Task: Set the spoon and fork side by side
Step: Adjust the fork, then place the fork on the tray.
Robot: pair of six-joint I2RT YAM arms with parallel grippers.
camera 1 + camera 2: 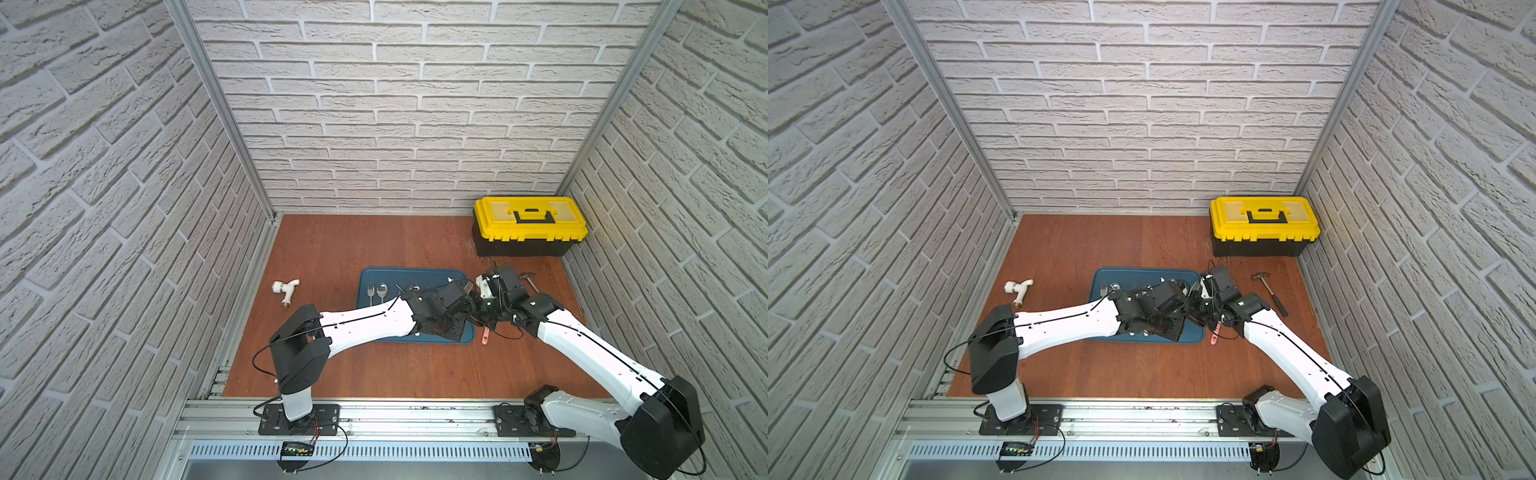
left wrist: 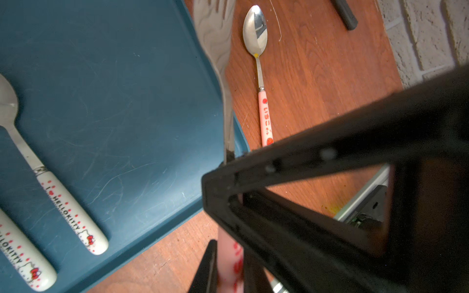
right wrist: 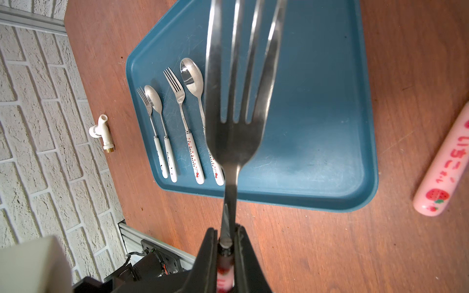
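1. Brick-patterned walls closed in a reddish-brown wooden table [image 1: 332,249]. In a top view the left arm [image 1: 365,322] and right arm [image 1: 582,345] converged above the right-hand edge of a dark blue plastic tray [image 1: 428,276].
2. From the left wrist we saw the left gripper [image 2: 228,269] clenched on the pink strawberry-print handle of a steel fork [image 2: 215,38], which was raised over the tray's edge. The matching pink-handled steel spoon [image 2: 261,88] lay flat on the wood just beside the tray.
3. From the right wrist we saw the right gripper [image 3: 225,243] pinched on that fork's thin neck, so both grippers held it. Two white-handled fork-and-spoon pairs [image 3: 194,159] lay side by side on the tray.
4. We judged the fork light and stiff, with slippery polished steel, so the plastic handle looked the surer hold. The spoon lay flat and low on the table and seemed best pinched across its handle.
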